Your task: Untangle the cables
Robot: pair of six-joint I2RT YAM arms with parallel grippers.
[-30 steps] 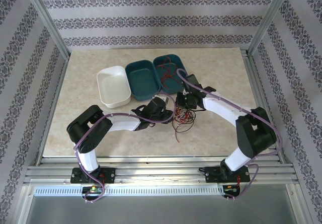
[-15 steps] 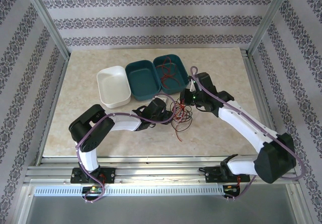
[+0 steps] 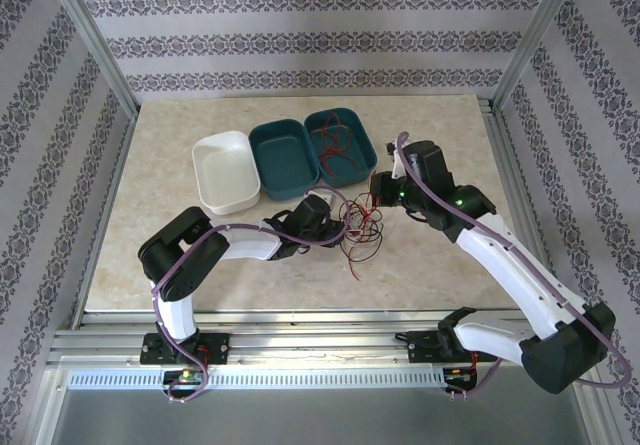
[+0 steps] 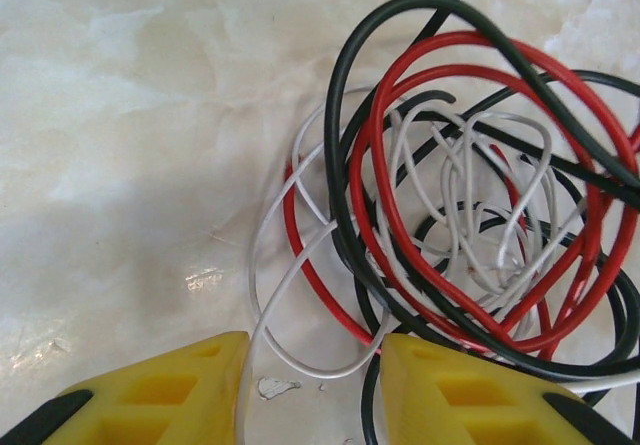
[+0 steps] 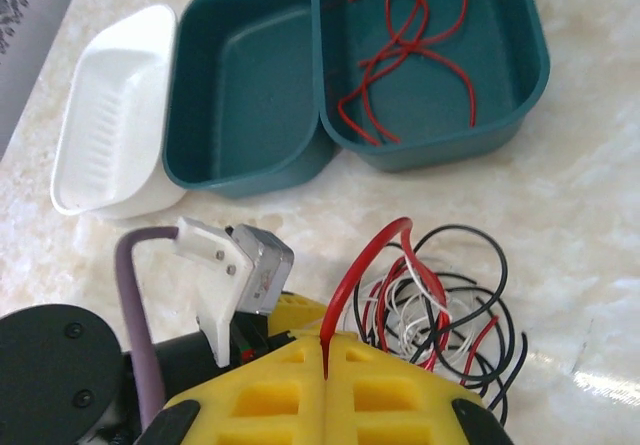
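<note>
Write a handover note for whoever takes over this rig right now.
Right gripper: shut on a red cable looping up from the bundle.
Left gripper: open at the bundle's edge, a white strand between its fingers.
Done: red cables lie in the right teal bin; middle teal bin and white bin look empty.
Left: the bundle's red, black and white wires are tangled on the table.

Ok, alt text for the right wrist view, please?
The right hand, shut, pinches a red cable arching from the tangled cables on the table. Behind stand a white tub, an empty teal tub, and a teal tub holding loose red cables.
</note>
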